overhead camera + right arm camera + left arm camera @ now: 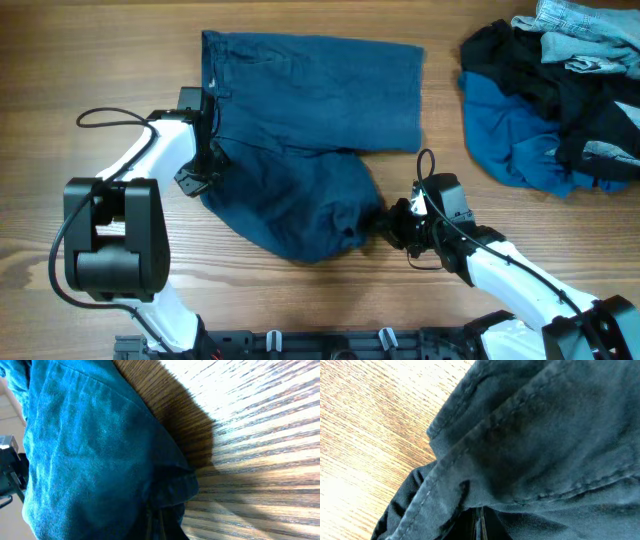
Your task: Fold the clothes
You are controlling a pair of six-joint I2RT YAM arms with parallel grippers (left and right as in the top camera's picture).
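Dark blue shorts (310, 120) lie mid-table, the far half flat, the near half bunched and lifted. My left gripper (205, 165) is shut on the shorts' left edge near the waistband seam; its wrist view is filled with the stitched fabric (530, 440) and the jaws (480, 527) pinch cloth. My right gripper (385, 222) is shut on the shorts' lower right corner; the right wrist view shows the blue cloth (95, 455) draped over the jaws (157, 527).
A pile of other clothes (560, 90), blue, black and light denim, sits at the far right. Bare wooden table (100, 60) lies to the left and in front. The robot base rail (300, 345) runs along the near edge.
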